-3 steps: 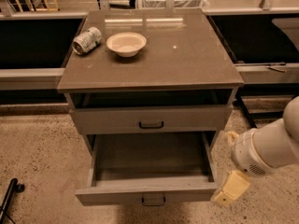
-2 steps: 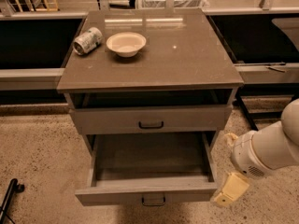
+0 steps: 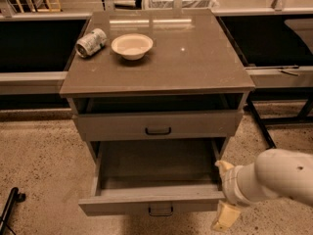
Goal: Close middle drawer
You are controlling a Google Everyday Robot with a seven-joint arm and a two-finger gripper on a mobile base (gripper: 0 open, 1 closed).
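gripper (image 3: 219, 196) sits at about 4 o'clock in the view, at the end of a pale arm (image 3: 274, 177) that enters from the 3 o'clock edge. its two cream fingers (image 3: 226, 216) are spread apart and grasp nothing. one tip shows just above the right end of the face of the middle drawer (image 3: 146, 199) and the other just below it, so the jaws bracket that corner; whether they touch it cannot be told. the middle drawer is at 6 o'clock, pulled far out of the grey cabinet (image 3: 195, 67), its long shallow tray open to view and its small dark handle (image 3: 160, 210) at the centre of the low face. just above it, the upper drawer (image 3: 122, 125) with the taller face stands slightly out under the cabinet top. on that top, toward 11 o'clock, a can (image 3: 91, 42) lies on its side just beside a pale bowl (image 3: 132, 46), at the bowl's 9 o'clock. speckled floor (image 3: 44, 155) lies around the cabinet.
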